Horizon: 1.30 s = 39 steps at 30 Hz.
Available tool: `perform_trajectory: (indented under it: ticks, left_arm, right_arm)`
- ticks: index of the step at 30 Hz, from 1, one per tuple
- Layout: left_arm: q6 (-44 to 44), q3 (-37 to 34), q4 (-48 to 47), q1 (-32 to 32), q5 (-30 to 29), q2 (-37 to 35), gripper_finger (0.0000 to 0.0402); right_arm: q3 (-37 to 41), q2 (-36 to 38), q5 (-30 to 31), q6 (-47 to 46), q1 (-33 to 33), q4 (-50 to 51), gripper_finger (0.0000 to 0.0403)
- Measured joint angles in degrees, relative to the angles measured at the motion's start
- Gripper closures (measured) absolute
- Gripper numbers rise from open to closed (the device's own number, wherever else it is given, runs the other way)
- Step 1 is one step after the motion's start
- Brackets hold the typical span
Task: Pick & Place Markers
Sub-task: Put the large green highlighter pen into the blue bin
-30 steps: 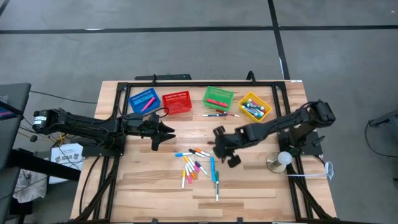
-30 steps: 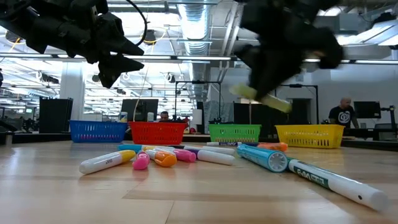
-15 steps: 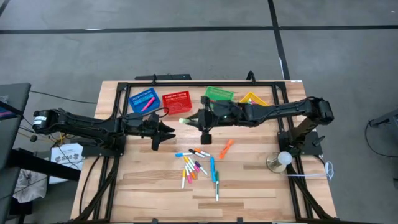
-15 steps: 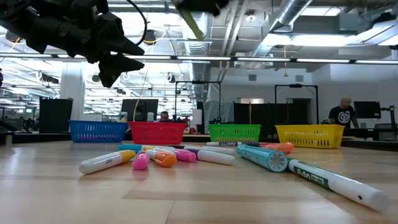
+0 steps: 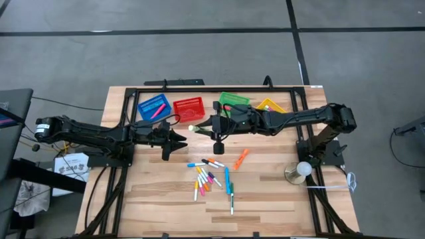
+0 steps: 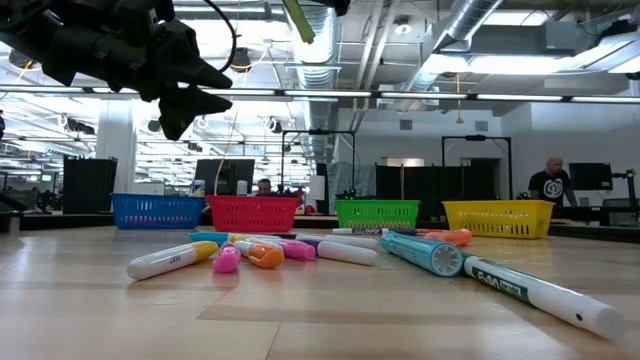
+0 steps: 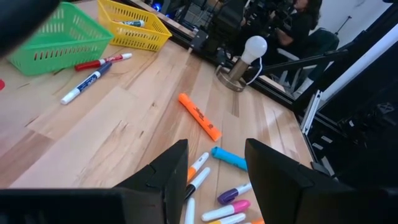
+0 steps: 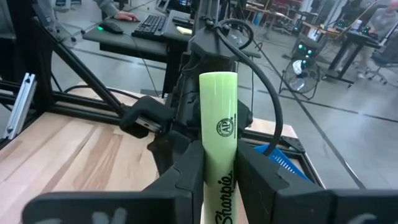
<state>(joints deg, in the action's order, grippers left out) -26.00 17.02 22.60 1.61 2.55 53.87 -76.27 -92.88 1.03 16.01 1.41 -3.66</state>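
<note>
Several markers [image 5: 209, 176] lie in a loose heap on the wooden table near its middle, and an orange marker [image 5: 241, 158] lies apart to their right. My right gripper [image 5: 207, 126] hangs high over the table's far middle, shut on a yellow-green marker [image 8: 218, 112] that shows at the top of the low view [image 6: 298, 20]. My left gripper [image 5: 176, 141] waits open above the table's left part, with nothing between its fingers [image 7: 177, 171]. My right gripper pinches the yellow-green marker's barrel [image 8: 217, 165] between its two fingers [image 8: 186, 171]. The fingers come almost level from the table's right and lie along the marker. Its free end sticks out past the fingertips toward my left gripper. The marker is lifted clear of the table.
Blue [image 5: 153, 107], red [image 5: 188, 108], green [image 5: 234, 99] and yellow [image 5: 269, 105] baskets stand in a row at the far side, some holding markers. A red and a blue marker [image 7: 87, 84] lie by the green basket. A white bulb on a stand [image 5: 302, 170] is at the right.
My right gripper has risen from just right of the heap and gone toward the far edge and the left, tipping from pointing down to almost level, with the yellow-green marker in its fingers. In the last half second it has hardly moved.
</note>
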Motion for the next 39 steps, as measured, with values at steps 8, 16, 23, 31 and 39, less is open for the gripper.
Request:
perform_trajectory:
  ticks: [8, 16, 23, 31, 39]
  left_arm:
    - [0.18, 0.0, 0.66, -0.01, 0.0, 0.0, 0.0244]
    - [0.2, 0.0, 1.4, -0.02, 0.02, 0.0, 0.0244]
    - [4.84, 0.0, 15.16, -3.06, 4.64, -0.02, 0.0244]
    - [8.83, 0.04, 25.43, -6.56, 9.07, -0.04, 0.0244]
    - [10.89, 0.04, 25.45, -6.4, 8.04, -0.04, 0.0244]
  right_arm:
    - [0.0, 0.0, 0.03, 0.0, -0.01, -0.04, 0.0334]
    - [0.0, 0.0, 0.05, 0.0, -0.04, -0.04, 0.0334]
    - [0.0, 0.0, -0.9, 0.0, -0.11, -0.02, 0.0334]
    - [0.0, 0.0, -1.1, 0.0, -0.11, 0.29, 0.0334]
    - [0.04, 0.0, -4.86, 0.0, 0.09, 2.47, 0.0334]
